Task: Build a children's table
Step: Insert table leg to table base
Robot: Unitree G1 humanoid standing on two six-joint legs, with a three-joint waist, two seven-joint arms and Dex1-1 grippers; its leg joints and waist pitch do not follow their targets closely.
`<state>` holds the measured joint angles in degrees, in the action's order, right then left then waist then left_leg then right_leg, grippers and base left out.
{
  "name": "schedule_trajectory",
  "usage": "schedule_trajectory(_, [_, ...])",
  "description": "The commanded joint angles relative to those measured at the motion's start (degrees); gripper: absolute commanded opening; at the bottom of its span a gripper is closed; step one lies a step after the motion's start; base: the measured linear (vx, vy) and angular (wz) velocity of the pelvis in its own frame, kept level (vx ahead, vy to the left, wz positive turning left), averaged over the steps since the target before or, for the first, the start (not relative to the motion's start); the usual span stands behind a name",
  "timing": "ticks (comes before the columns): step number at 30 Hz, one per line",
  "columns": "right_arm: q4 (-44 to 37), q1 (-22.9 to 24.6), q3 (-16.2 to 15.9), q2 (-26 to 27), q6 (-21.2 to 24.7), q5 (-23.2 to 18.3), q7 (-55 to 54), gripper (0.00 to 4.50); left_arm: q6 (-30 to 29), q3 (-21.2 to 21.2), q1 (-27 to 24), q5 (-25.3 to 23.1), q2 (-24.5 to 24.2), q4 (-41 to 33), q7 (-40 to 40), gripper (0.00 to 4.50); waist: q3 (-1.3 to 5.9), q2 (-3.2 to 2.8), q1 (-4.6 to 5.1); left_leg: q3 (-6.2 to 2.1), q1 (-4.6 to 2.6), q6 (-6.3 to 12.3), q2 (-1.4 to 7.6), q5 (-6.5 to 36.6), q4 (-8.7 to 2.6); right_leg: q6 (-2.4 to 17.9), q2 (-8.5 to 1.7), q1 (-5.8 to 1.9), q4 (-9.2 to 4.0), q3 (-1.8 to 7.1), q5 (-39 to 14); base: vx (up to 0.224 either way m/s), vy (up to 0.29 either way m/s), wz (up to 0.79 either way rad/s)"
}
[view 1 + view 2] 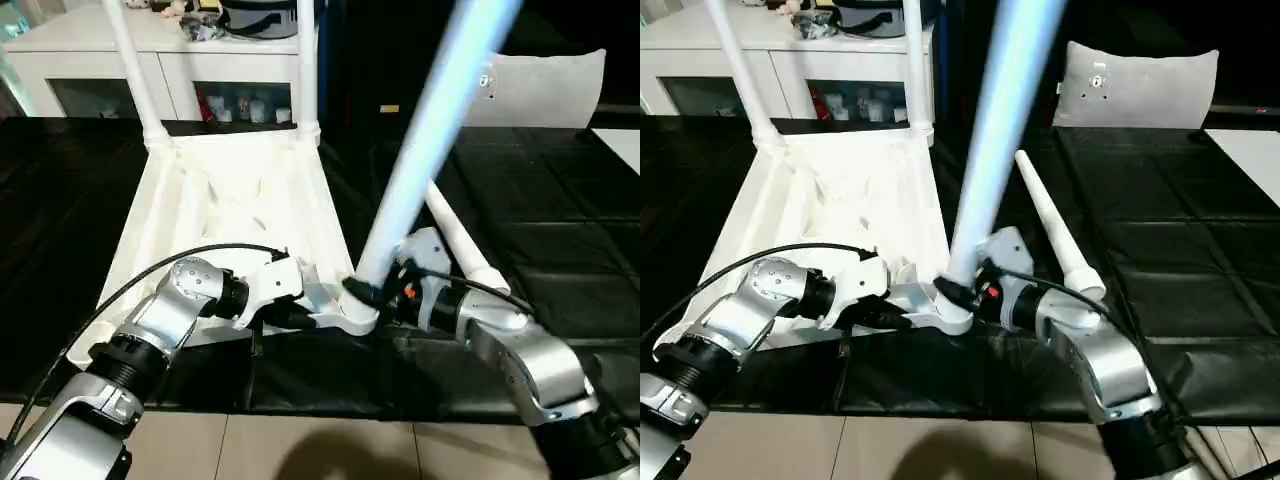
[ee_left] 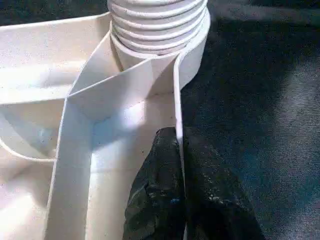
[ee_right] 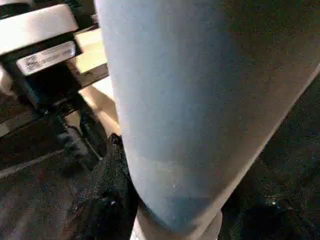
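- Here, the left end effector is pinched tight on the upturned table top's rim beside a corner socket.
- The right end effector clasps a leaning leg at that socket.
- A spare leg lies on the black surface.

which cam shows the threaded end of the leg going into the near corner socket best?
Left wrist view: the leg's threaded end sits close-up in the corner socket. Eye views show it small behind the hands; the right wrist view shows the leg's smooth shaft.
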<state>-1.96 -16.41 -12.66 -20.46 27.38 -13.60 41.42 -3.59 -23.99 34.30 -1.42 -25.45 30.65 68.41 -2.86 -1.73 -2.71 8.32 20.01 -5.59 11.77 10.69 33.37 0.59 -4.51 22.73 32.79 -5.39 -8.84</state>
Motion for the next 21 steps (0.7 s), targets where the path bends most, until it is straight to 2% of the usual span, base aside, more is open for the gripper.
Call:
schedule_trajectory(1, [5.0,3.7,-5.9,-1.5,4.6,2.2,3.1,1.88,-0.3,0.0,2.6,-2.1,-0.9,0.2,-0.8,0.0,0.72,-0.12,0.81,0.06,-0.38,1.5,0.48,24.6,-5.07,2.9,-2.94,-1.05,-6.07,2.34,-34.0,0.0,0.0,0.0])
schedule_trajectory(2, [5.0,3.7,-6.0,-1.5,4.6,2.2,3.2,1.88,-0.3,0.0,2.7,-2.0,-0.9,0.2,-0.8,0.0,0.59,-0.02,0.81,0.08,-0.41,1.54,0.49,24.6,-5.13,3.0,-2.95,-1.01,-6.15,2.34,-34.1,0.0,0.0,0.0])
schedule_trajectory(3, [4.8,3.7,-6.6,-2.0,4.6,2.2,3.9,1.88,-0.3,0.2,3.4,-2.0,-1.0,0.4,-0.6,0.0,0.16,0.07,0.9,0.06,-0.39,1.59,0.49,25.1,-5.37,2.7,-2.93,-0.97,-6.25,2.36,-34.8,0.0,0.0,0.0])
schedule_trajectory(4, [4.4,3.8,-6.9,-2.3,4.3,2.1,4.6,1.88,-0.3,0.3,3.9,-1.9,-1.0,0.7,-0.4,0.0,0.15,0.05,0.87,0.05,-0.53,1.54,0.5,25.2,-5.37,2.7,-3.0,-0.92,-6.32,2.36,-35.2,0.0,0.0,0.0])
schedule_trajectory(6, [3.9,3.8,-7.7,-2.7,3.3,2.1,6.1,1.88,0.7,0.4,5.0,-2.0,-1.2,1.9,0.0,0.0,-0.86,0.32,1.03,0.02,-0.85,1.48,0.37,26.7,-5.54,1.7,-2.97,-0.38,-6.92,2.23,-38.1,0.0,0.0,0.0])
schedule_trajectory(7, [3.9,3.7,-7.9,-2.8,3.1,2.1,6.4,1.88,0.9,0.4,5.3,-2.0,-1.2,2.2,0.1,0.0,-0.8,0.29,0.99,-0.02,-0.9,1.43,0.35,26.4,-5.56,1.6,-2.99,-0.53,-6.99,2.17,-38.2,0.0,0.0,0.0])
schedule_trajectory(10, [4.1,2.6,-9.8,-3.6,1.6,2.3,9.2,1.88,3.1,0.7,7.8,-2.2,-1.8,5.2,1.6,0.0,-1.46,0.66,0.93,0.0,-0.56,1.81,0.41,24.5,-6.05,1.8,-3.13,-0.75,-7.22,2.28,-36.9,0.0,0.0,0.0])
schedule_trajectory(14, [5.6,0.8,-10.6,-3.1,1.0,3.1,10.0,1.88,3.4,1.2,10.0,-3.0,-2.6,7.7,1.4,0.0,-1.81,0.74,1.08,-0.18,0.11,1.76,0.82,22.0,-6.52,4.2,-3.42,-1.38,-6.48,2.49,-32.4,0.0,0.0,0.0])
schedule_trajectory(15, [6.6,-0.4,-10.3,-2.1,1.3,3.2,9.5,1.88,2.8,1.5,10.3,-3.1,-3.4,7.5,1.5,0.0,-2.08,1.13,1.25,-0.21,0.26,1.71,0.91,22.0,-6.62,5.0,-3.55,-1.48,-6.35,2.56,-32.4,0.0,0.0,0.0])
schedule_trajectory(18, [7.4,-1.2,-9.9,-1.2,1.6,3.2,8.5,1.88,1.1,2.2,9.4,-2.2,-4.0,5.8,1.6,0.0,-2.52,0.9,1.37,-0.44,0.12,1.02,0.94,23.2,-6.73,4.4,-4.01,-1.34,-6.71,2.56,-36.8,0.0,0.0,0.0])
schedule_trajectory(19, [7.4,-1.2,-9.8,-1.1,1.6,3.2,8.5,1.88,0.9,2.3,9.2,-2.1,-4.0,5.5,1.7,0.0,-2.6,0.89,1.37,-0.43,0.02,0.88,1.01,23.3,-6.75,4.5,-4.07,-1.23,-6.71,2.63,-37.1,0.0,0.0,0.0])
schedule_trajectory(21, [7.5,-1.3,-9.2,0.0,2.5,2.9,7.1,1.88,-3.6,3.9,6.5,0.5,-4.5,0.8,1.9,0.0,-2.93,0.88,1.48,-0.41,0.07,0.7,1.12,23.4,-6.88,5.2,-4.07,-1.08,-6.65,2.74,-36.7,0.0,0.0,0.0])
